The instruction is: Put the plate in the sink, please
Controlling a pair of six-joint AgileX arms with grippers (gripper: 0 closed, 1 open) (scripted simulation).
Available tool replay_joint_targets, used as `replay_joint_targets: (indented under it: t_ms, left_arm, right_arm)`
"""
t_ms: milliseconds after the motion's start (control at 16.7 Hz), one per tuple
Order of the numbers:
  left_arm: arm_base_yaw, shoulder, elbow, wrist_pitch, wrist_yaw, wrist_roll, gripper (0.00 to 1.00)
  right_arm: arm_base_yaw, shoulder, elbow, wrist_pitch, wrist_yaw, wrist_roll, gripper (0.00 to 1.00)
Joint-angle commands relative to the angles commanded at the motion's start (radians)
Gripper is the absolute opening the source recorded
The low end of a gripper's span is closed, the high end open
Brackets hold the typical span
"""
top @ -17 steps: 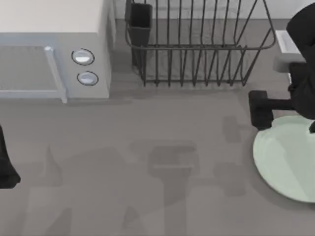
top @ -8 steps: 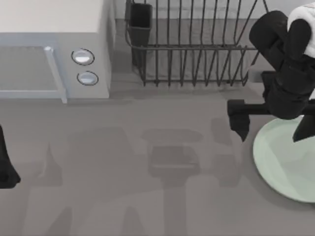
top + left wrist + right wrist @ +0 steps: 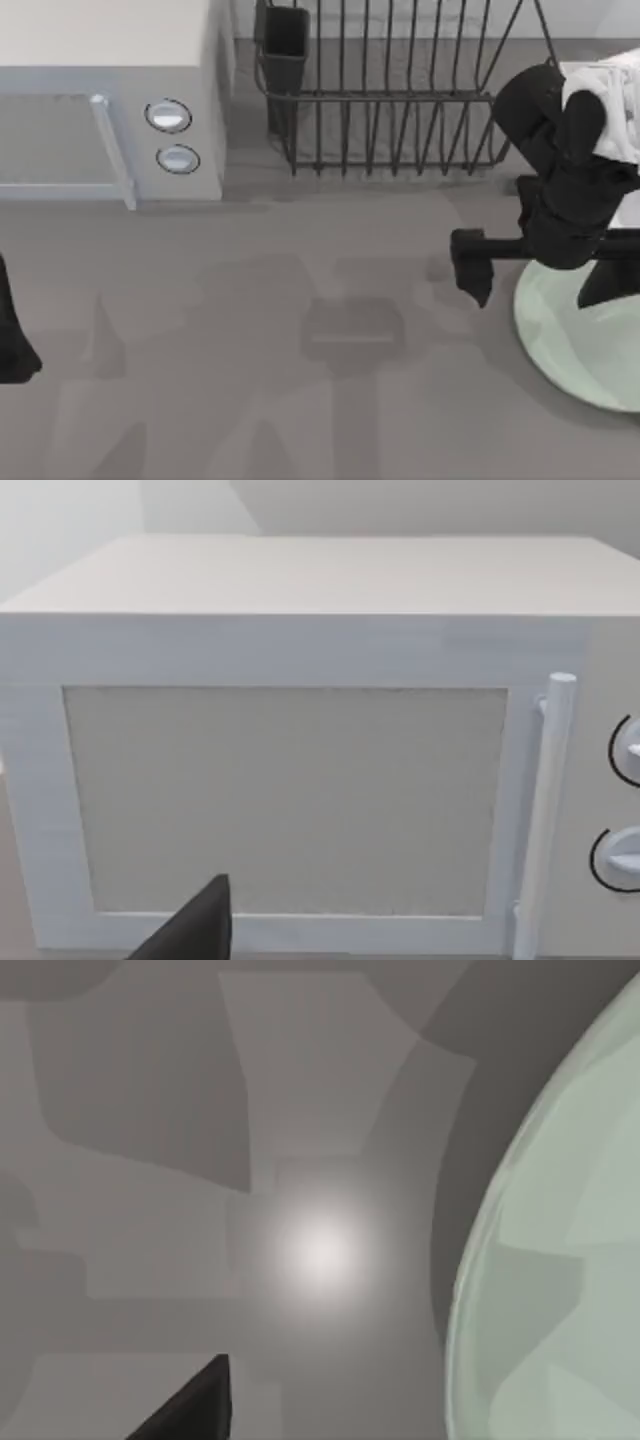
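The plate (image 3: 575, 335) — round, flat, pale mint-green, with no long axis — is seen lying face-up on the grey counter (image 3: 300, 400) at the right edge. The right hand (image 3: 540, 270) is held over its left rim, fingers spread apart. The left hand (image 3: 15, 340) is parked at the left edge — its state cannot be told.

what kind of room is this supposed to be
Likely a kitchen counter, rendered in simulation: a white microwave, a dark wire dish rack behind, and a mint-green plate on the grey surface.
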Motion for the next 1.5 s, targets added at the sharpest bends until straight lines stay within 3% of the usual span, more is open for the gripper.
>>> replay_joint_targets:
  t_ms: [300, 600, 1380, 1500]
  left_arm:
    - [0.0, 0.0, 0.0, 0.0, 0.0, 0.0, 1.0]
    - [0.0, 0.0, 0.0, 0.0, 0.0, 0.0, 1.0]
    - [0.0, 0.0, 0.0, 0.0, 0.0, 0.0, 1.0]
    - [0.0, 0.0, 0.0, 0.0, 0.0, 0.0, 1.0]
  right_arm:
    - [0.004, 0.086, -0.112, 0.199, 0.001, 0.003, 1.0]
    - [0.005, 0.094, -0.122, 0.212, 0.001, 0.004, 1.0]
    - [0.005, 0.094, -0.122, 0.212, 0.001, 0.004, 0.02]
    - [0.005, 0.094, -0.122, 0.212, 0.001, 0.004, 0.0]
